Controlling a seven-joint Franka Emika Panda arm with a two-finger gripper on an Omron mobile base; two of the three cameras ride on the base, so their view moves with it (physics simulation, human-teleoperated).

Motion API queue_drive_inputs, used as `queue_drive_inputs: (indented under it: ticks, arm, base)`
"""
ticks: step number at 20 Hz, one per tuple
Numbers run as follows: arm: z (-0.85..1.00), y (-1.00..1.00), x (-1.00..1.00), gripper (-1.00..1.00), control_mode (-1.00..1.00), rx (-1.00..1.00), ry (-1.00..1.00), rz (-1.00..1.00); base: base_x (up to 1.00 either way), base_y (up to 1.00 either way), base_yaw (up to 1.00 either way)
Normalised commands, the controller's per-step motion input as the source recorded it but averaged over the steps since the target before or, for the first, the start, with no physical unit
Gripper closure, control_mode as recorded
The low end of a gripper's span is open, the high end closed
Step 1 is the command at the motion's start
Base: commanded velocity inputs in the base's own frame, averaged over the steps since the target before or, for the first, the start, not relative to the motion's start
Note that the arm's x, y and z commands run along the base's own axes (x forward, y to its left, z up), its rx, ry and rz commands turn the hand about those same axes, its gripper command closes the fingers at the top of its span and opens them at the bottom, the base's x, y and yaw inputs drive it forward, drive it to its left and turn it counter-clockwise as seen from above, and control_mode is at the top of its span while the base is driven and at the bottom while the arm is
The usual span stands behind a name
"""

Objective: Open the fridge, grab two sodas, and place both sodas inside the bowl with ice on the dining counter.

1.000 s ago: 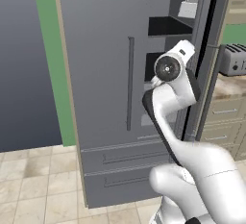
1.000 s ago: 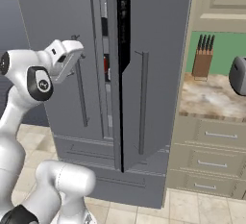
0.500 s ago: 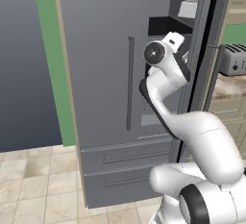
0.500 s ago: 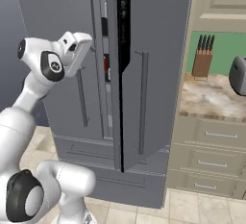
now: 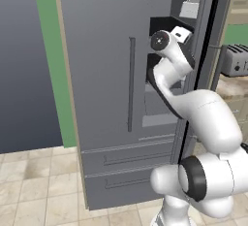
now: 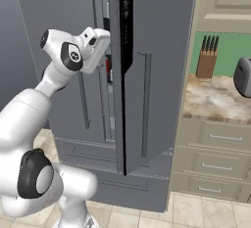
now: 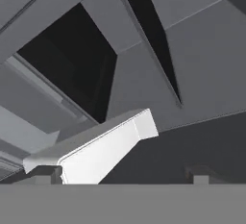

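The fridge (image 5: 104, 74) (image 6: 162, 85) is tall and grey, with its right door ajar and a dark gap between the doors. My gripper (image 6: 99, 44) (image 5: 181, 33) is at upper-shelf height, pointing into that gap beside the left door's edge. In the hand view the gripper (image 7: 122, 174) is open, with nothing between the fingertips (image 7: 48, 172), and faces a white door bin (image 7: 105, 146) and dark shelves. One of the sodas, a red can (image 6: 109, 70), shows in the gap just below my hand. The bowl and the dining counter are out of view.
A white bin (image 5: 190, 8) sits on the inside of the fridge's right door. Right of the fridge a marbled counter (image 6: 215, 102) over cream drawers carries a knife block (image 6: 206, 63) and a toaster (image 6: 243, 78) (image 5: 236, 60). The fridge's lower drawers (image 5: 126, 171) are closed.
The arm has swung the hand up and towards the gap between the fridge doors. The jaws stayed open and the doors have not moved.
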Motion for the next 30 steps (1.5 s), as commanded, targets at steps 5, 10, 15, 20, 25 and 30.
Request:
queue_drive_inputs:
  ticks: [5, 10, 15, 20, 25, 30]
  arm:
    - [-0.02, -0.69, 0.01, -1.00, -1.00, 0.00, 0.02, -0.08]
    - [0.00, -0.81, -0.23, -1.00, -1.00, 0.00, 0.00, -0.11]
    - [0.00, -0.84, -0.19, -1.00, -1.00, 0.00, 0.00, -0.11]
    - [0.00, -0.89, -0.11, -1.00, -1.00, 0.01, 0.00, -0.12]
    - [-0.05, -0.70, -0.04, -1.00, -1.00, 0.08, 0.01, -0.09]
    - [-0.04, -0.52, -0.13, -1.00, -1.00, 0.11, 0.00, -0.05]
  base:
    - [0.00, 0.00, 0.00]
    - [0.00, 0.00, 0.00]
    - [0.00, 0.00, 0.00]
    - [0.00, 0.00, 0.00]
    - [0.00, 0.00, 0.00]
    - [0.00, 0.00, 0.00]
